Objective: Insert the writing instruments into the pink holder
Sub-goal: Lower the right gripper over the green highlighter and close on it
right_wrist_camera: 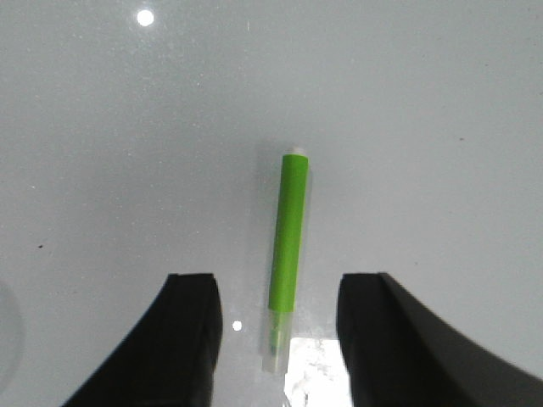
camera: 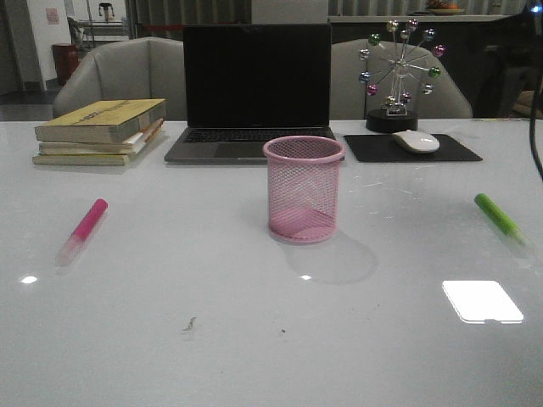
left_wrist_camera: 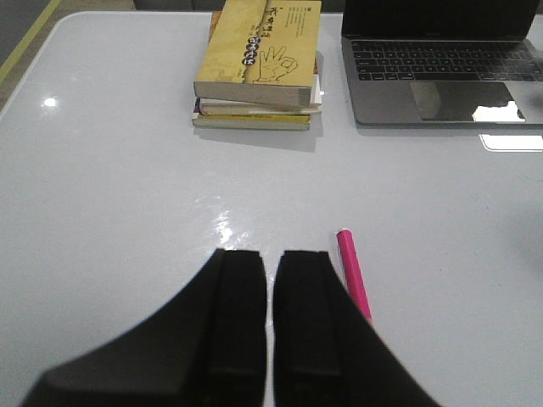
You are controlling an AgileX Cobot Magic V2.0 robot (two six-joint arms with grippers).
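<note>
1. The pink wire-mesh cylindrical holder (camera: 303, 188) shows a fine criss-cross grid and a solid pink rim.
2. The magenta-pink plastic highlighter (camera: 82, 229) ends in a pale translucent cap.
3. The lime-green plastic highlighter (right_wrist_camera: 288, 254) has a clear cap.
4. The glossy white table (camera: 170, 322) carries bright reflections.
5. The top yellow-covered paperback book (left_wrist_camera: 259, 51) bears dark lettering.
6. The dark grey open laptop (camera: 254, 93) has a black screen.
7. Both end effector finger sets are black.

Dim, soft frames; overhead glare on table (camera: 170, 339)
</note>
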